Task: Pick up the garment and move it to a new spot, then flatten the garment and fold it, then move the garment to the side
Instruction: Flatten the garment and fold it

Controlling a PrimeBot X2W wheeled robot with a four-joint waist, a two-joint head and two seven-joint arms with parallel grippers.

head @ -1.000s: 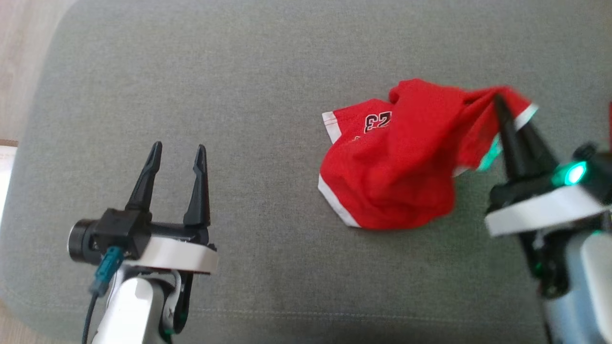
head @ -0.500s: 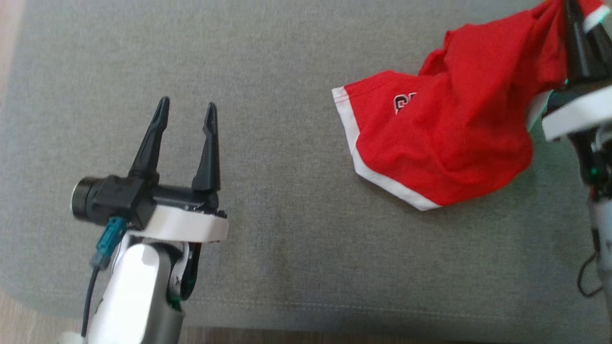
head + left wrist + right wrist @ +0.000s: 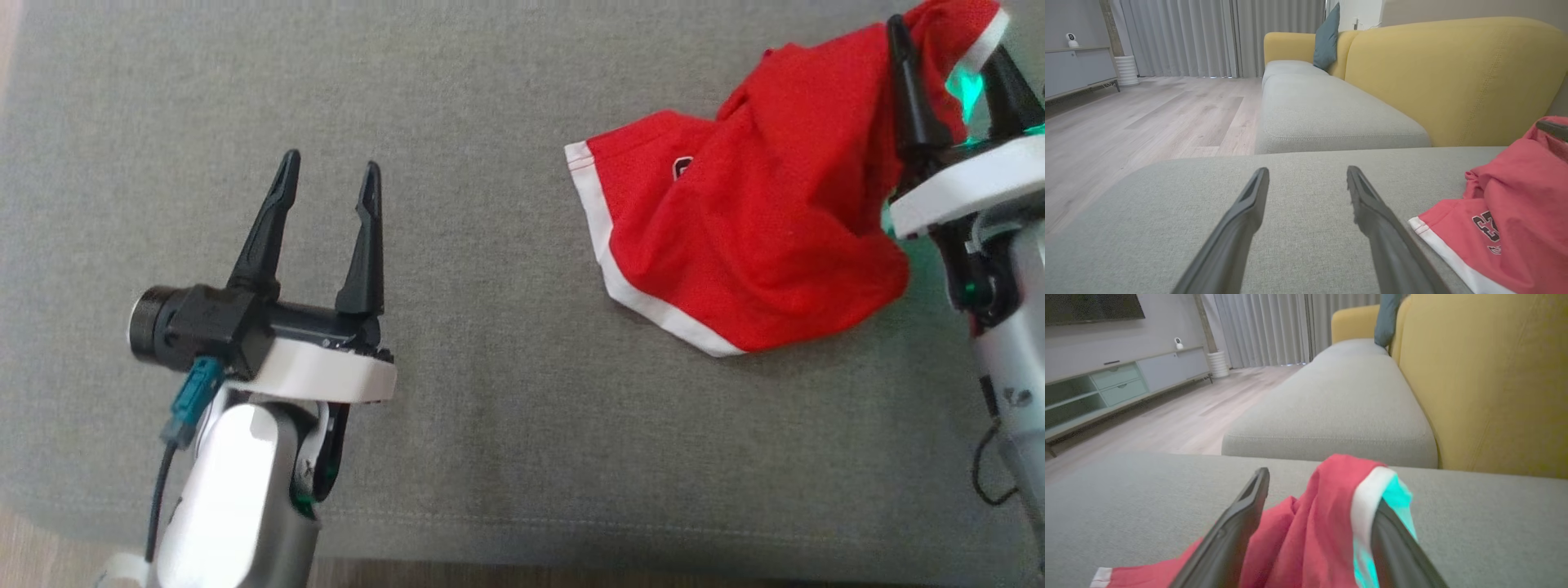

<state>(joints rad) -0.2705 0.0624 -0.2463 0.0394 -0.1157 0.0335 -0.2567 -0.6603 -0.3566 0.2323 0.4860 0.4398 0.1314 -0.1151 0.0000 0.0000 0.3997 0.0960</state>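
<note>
The red garment (image 3: 751, 229) with white trim and a printed number lies crumpled at the far right of the grey sofa cushion (image 3: 490, 82). Its top corner is lifted and draped over my right gripper (image 3: 947, 41). That gripper stands open, with its fingers spread on either side of the bunched cloth. In the right wrist view the garment (image 3: 1306, 531) hangs between the fingers of the right gripper (image 3: 1321, 486), white hem over the right finger. My left gripper (image 3: 331, 161) is open and empty over bare cushion, well left of the garment. The left wrist view shows the left gripper (image 3: 1307, 169) and the garment (image 3: 1515, 212).
A yellow backrest (image 3: 1445, 73) rises behind the cushion, with a teal pillow (image 3: 1327, 36) farther along. A second grey seat (image 3: 1331, 404) adjoins the cushion. Wooden floor (image 3: 1147, 118) and a low cabinet (image 3: 1106, 388) lie beyond. The cushion's front edge (image 3: 522, 539) runs near my arms.
My right gripper's fingers have parted from shut to open, with the garment's corner still draped on them. The garment had been dragged to the right. The left gripper stays open.
</note>
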